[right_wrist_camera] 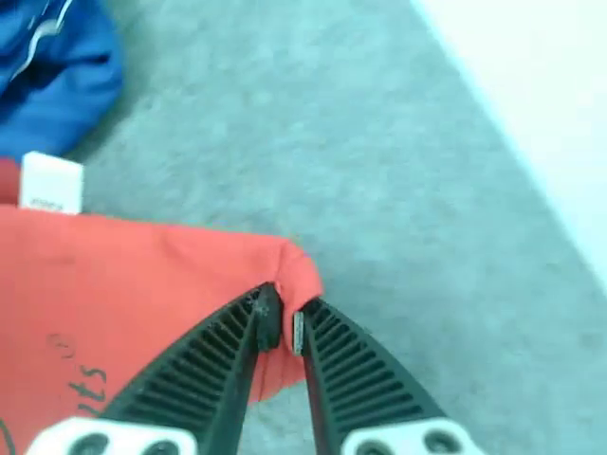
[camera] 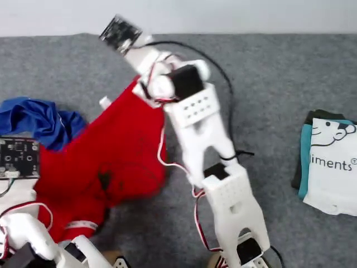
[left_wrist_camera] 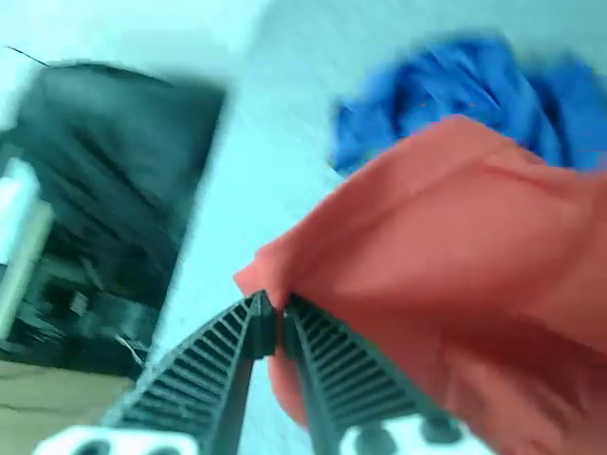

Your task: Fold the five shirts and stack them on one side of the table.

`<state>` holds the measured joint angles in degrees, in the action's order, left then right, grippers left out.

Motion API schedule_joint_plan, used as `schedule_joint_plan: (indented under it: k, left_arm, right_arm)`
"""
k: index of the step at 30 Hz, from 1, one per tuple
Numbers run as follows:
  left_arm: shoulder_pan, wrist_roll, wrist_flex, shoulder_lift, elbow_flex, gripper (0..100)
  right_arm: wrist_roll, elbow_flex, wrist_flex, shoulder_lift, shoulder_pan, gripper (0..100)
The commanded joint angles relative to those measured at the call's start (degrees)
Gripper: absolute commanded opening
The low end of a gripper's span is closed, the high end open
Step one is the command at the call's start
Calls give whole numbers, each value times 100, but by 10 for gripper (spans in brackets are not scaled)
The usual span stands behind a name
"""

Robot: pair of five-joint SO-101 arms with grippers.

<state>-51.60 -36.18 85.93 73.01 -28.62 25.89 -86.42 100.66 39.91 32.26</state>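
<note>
A red shirt [camera: 106,162] hangs stretched between both arms over the grey table [camera: 268,84]. My right gripper [right_wrist_camera: 282,322] is shut on the edge of the red shirt [right_wrist_camera: 142,284], near its white label [right_wrist_camera: 52,182], at the far side of the cloth. My left gripper [left_wrist_camera: 270,322] is shut on a corner of the red shirt [left_wrist_camera: 455,246] at the near left. A crumpled blue shirt [camera: 39,120] lies at the left, partly under the red one. Folded shirts [camera: 329,162] are stacked at the right edge, with a white printed one on top.
The right arm [camera: 217,167] reaches diagonally from the near edge to the table's middle, its cable looping beside it. Bare grey table lies between that arm and the folded stack. A pale wall borders the far edge.
</note>
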Motion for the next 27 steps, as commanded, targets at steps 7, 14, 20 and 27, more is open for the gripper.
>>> schedule_joint_plan:
  k: [7,14,20,27]
  left_arm:
    - [932,220,-2057,-35,708,6]
    - [1275,211,-2620,-316,971,6]
    - [1512,220,-2549,-1415,2343,6]
    - [2198,527,-1767,-2716,4462,6]
  right_arm:
    - [413,-334,180,-1903,-154,10]
    - [431,-334,136,-2932,-400,10]
    - [1020,-308,136,-3741,-426,10]
    - [1538,-308,-171,-4286,-866,10]
